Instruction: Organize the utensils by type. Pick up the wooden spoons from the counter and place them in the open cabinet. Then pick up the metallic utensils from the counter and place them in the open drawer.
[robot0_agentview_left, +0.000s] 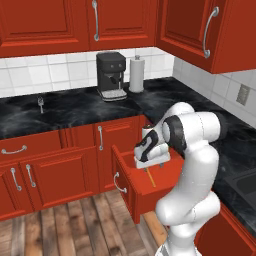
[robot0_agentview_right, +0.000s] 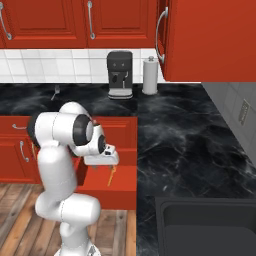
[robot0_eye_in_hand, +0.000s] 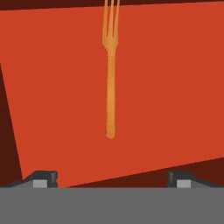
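Claw (robot0_eye_in_hand: 112, 179) fingertips sit at the near edge of the hand view, spread wide apart and released, nothing between them. Just past them a fork (robot0_eye_in_hand: 110, 70) lies flat on the red floor of the open drawer (robot0_eye_in_hand: 175, 109), handle end toward the claw, tines pointing away, not touching either fingertip; it looks orange-gold in this render. In the left base view the arm bends down over the open drawer (robot0_agentview_left: 131, 186) with the hand hovering above it, and the fork (robot0_agentview_left: 149, 176) shows as a thin pale line on the drawer floor under the hand. In the right base view the hand is above the same drawer (robot0_agentview_right: 112, 192) and the fork (robot0_agentview_right: 111, 176) lies inside, angled slightly. A second fork (robot0_agentview_left: 40, 103) stands out on the dark marbled surface (robot0_agentview_left: 65, 112) far left, well apart from the drawer; same one at (robot0_agentview_right: 55, 92) in the right base view. A coffee machine (robot0_agentview_left: 111, 76) sits at the far edge of the surface against the tiled wall, with a paper towel roll (robot0_agentview_left: 137, 74) just beside it on the right. Red wall cabinets above, doors closed.
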